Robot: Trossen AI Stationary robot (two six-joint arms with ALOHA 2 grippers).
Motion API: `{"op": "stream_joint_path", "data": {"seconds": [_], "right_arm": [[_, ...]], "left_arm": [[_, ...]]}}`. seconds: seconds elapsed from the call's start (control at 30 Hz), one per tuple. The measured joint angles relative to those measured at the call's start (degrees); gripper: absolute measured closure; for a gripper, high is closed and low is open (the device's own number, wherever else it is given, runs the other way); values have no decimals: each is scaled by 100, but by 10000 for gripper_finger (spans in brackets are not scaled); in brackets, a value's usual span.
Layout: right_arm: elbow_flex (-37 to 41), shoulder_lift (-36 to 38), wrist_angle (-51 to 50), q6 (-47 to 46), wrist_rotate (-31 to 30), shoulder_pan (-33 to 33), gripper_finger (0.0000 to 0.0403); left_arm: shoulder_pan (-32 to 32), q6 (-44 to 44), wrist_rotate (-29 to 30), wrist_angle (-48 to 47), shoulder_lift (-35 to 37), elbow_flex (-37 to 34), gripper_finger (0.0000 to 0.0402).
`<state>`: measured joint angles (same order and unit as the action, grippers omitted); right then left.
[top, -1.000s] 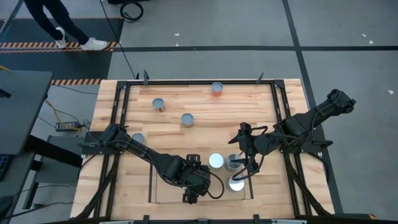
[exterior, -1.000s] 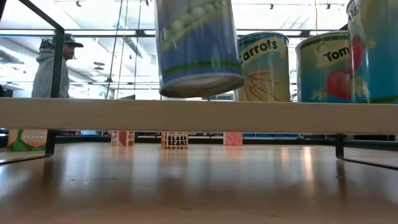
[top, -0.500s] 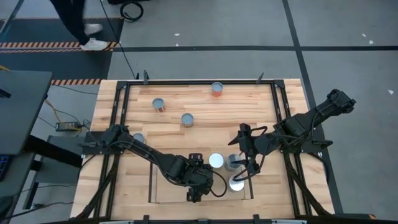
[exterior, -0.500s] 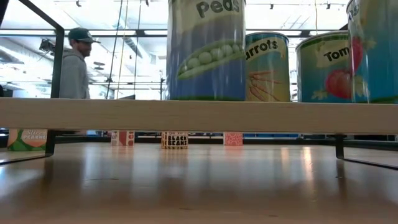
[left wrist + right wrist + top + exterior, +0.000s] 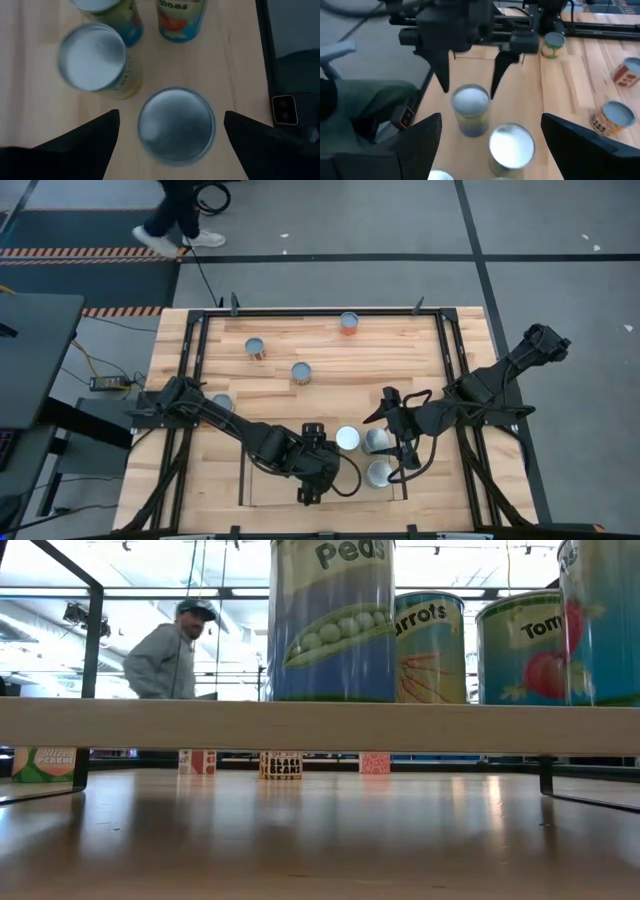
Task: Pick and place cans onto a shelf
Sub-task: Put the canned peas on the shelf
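Straddling the peas can (image 5: 176, 124) on the shelf (image 5: 247, 480), the left gripper (image 5: 311, 463) spreads wide to release it, while the right gripper (image 5: 398, 430), also spread, waits beside the row.

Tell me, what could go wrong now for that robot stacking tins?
The left claw hangs open around the peas can it set on the shelf; lifting off crooked could tip it. The carrots can stands close beside, so a wide finger might knock it. The right claw hovers nearby, so the arms could clash.

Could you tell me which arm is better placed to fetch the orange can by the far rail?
Probably the right: the right pincer, open and empty, is nearer the orange can, while the left pincer straddles a grey-topped can on the shelf.
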<state>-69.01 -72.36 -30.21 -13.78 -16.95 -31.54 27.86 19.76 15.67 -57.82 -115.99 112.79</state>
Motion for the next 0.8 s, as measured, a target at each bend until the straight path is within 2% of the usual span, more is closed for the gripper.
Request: {"op": "stream_joint_path", "data": {"seconds": [0.23,0.5,0.67,0.8], "right_arm": [[0,-719,935,294,7,-24,54],[2,-1639,2260,686,21,-103,55],[2,-2078,2773,753,57,-106,71],[0,-2418,3118,676,153,-60,140]], "left_arm": [[406,-57,980,-509,668,0,50],[1286,846,2910,-1365,1478,-123,56],[1559,1642,3148,-1295,2019,-1277,56],[1496,2294,3146,-690,2532,-2594,56]]}}
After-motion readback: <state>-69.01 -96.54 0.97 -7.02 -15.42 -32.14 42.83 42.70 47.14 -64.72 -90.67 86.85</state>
